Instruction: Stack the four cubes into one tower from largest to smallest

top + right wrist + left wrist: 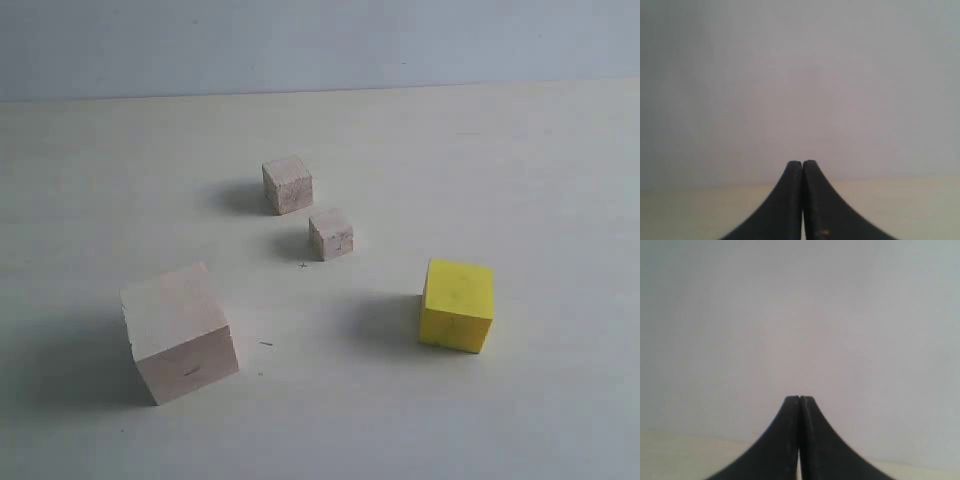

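On the left of the counter, low in the exterior view, the largest pale cube stands alone with its faces turned a little askew. It is the natural base for the tower. Toward the middle and farther back sits the small pale cube, and the smallest cube is just beside it, a step nearer and to the right, not touching. The yellow cube rests on the right, well apart from the base. Nothing is stacked yet.

Neither arm shows in the exterior view. The left hand has its jaws pressed together on nothing, and so does the right hand. Each wrist view shows only a blank wall above a strip of counter, so no cube lies in front of either hand.

The yellow cube should go onto the base first. It lies on the right arm's side, so that arm is likely the nearer one. Its hand would have to spread wide and come down squarely across two opposite faces.
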### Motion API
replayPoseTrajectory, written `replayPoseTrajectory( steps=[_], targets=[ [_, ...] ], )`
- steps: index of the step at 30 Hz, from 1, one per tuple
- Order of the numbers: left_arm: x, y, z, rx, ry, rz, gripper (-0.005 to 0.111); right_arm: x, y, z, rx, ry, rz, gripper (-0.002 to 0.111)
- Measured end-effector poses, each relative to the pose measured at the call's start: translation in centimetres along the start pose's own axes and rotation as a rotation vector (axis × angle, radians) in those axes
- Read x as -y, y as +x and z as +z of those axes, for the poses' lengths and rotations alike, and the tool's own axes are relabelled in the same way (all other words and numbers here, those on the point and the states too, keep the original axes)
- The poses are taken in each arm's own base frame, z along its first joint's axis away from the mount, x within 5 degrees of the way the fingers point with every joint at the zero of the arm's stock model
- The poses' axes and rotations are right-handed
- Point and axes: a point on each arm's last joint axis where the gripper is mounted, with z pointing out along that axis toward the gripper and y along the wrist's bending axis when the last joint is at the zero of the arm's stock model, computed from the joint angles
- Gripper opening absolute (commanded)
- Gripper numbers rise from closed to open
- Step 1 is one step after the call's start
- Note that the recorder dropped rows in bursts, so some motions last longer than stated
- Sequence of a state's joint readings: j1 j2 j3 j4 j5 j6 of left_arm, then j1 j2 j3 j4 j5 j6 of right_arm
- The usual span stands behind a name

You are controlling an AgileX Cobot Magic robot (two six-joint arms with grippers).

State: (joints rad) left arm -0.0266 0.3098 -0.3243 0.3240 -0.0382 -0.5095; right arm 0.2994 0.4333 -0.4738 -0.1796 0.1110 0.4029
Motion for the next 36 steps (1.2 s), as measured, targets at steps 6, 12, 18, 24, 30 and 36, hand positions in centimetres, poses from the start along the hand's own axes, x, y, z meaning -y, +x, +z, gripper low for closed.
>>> replayPoseTrajectory(
  steps=[6,12,18,24,30,36],
  targets=[
    [1.4,1.4,3.1,-0.3,0.085,0.036,0.0,-1.4,3.0,3.5,-0.294,-0.096,-0.081,0.0],
    [4.0,3.9,5.3,-0.586,0.21,0.143,0.0,-2.4,5.9,4.9,-0.52,-0.158,-0.198,0.0],
    [5.4,5.4,6.2,-0.66,0.277,0.176,0.0,-2.3,6.9,4.9,-0.617,-0.149,-0.213,0.0],
    [6.0,4.9,6.6,-0.595,0.302,0.086,0.0,-2.3,6.9,4.9,-0.617,-0.15,-0.215,0.0],
    [6.2,4.8,6.7,-0.589,0.301,0.031,0.0,-2.3,6.8,5.0,-0.602,-0.153,-0.211,0.0],
    [6.0,5.3,6.6,-0.651,0.258,-0.025,0.0,-2.4,6.9,4.9,-0.626,-0.148,-0.171,0.0]
  ],
)
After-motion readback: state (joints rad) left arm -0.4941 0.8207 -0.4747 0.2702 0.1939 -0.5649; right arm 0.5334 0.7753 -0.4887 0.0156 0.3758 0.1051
